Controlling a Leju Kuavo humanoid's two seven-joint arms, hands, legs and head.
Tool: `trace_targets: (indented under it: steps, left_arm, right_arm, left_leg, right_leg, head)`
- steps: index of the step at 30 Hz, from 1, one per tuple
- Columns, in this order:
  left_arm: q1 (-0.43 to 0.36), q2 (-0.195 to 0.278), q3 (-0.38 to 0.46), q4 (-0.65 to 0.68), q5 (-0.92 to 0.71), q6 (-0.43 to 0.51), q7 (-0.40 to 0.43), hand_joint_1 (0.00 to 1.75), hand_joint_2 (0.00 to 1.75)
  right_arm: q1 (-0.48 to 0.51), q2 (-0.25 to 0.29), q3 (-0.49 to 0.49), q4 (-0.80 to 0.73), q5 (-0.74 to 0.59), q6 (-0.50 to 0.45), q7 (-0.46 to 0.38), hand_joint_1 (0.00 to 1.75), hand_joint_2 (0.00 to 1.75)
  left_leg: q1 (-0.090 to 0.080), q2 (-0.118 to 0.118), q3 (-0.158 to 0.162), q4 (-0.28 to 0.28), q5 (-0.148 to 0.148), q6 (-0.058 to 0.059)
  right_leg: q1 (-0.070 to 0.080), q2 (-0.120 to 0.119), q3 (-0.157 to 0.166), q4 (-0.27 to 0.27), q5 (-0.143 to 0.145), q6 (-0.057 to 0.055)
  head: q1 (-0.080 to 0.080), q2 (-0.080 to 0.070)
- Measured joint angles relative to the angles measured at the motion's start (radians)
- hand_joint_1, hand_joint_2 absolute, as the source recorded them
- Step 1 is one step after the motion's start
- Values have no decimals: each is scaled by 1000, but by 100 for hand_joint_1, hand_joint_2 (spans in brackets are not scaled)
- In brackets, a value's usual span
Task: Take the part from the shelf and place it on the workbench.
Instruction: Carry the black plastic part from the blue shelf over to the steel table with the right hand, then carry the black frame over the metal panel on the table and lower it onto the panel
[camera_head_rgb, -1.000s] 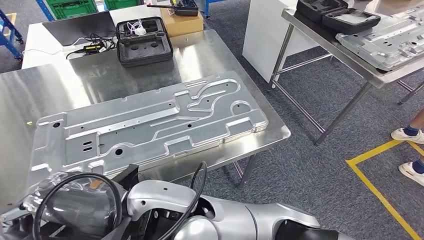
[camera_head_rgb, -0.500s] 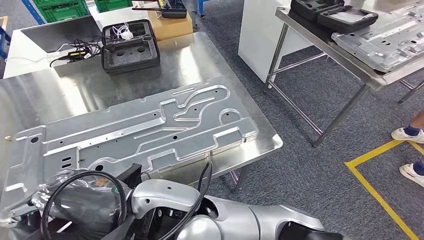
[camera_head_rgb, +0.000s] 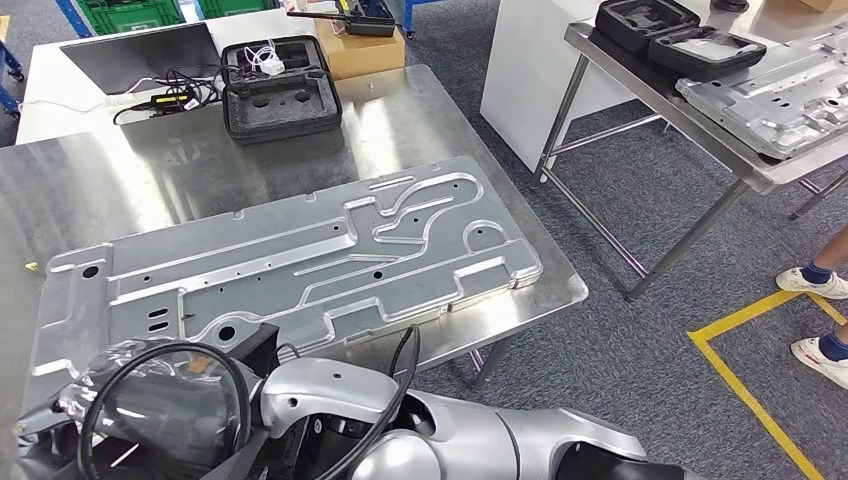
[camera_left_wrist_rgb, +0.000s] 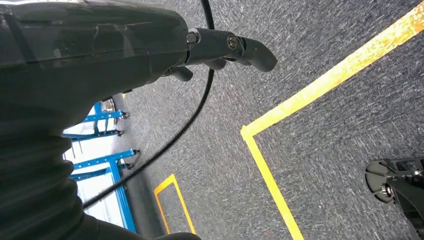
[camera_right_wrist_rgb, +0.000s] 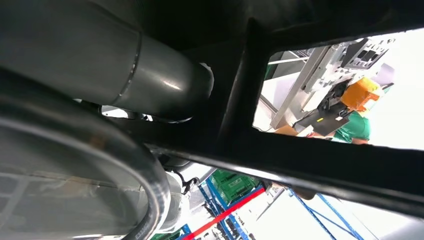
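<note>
Head view: metal panel (camera_head_rgb: 290, 265) is lying on surface (camera_head_rgb: 420, 120), not overhanging, not risking sliding; left fingers (camera_left_wrist_rgb: 225, 47) are hanging curled, holding nothing; right fingers' state cannot be told.

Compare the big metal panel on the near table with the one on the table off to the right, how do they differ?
The near panel lies mostly in view, flat on the near steel table, with nothing on it. The far panel on the right-hand table is cut off by the picture's edge and lies right next to two black foam cases. Both are silver stamped sheets with raised ribs and holes.
</note>
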Motion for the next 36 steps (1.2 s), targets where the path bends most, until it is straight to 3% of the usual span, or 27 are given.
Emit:
trace_targets:
  steps: [9, 24, 36]
  left_arm:
    - [0, 0, 0, 0, 0, -6, 0, 0, 175]
    - [0, -11, -15, 0, 3, -5, 0, 0, 175]
    - [-1, -12, -48, 0, -27, -15, 0, 0, 175]
  right_arm:
    - [-24, 2, -1, 6, 26, -1, 21, 175, 0]
    - [-163, 1, -103, 168, 132, -18, 91, 175, 0]
    - [-301, 49, -223, 512, 159, 20, 99, 175, 0]
  left_leg:
    - [-2, 1, 0, 1, 0, 0]
    - [3, 1, 0, 1, 2, -1]
    - [2, 1, 0, 1, 2, -1]
  right_leg:
    - [0, 0, -1, -1, 0, 27]
    - [5, 0, -1, 1, 0, 27]
    - [4, 0, -1, 1, 0, 27]
  head:
    - [0, 0]
    - [0, 0]
    - [0, 0]
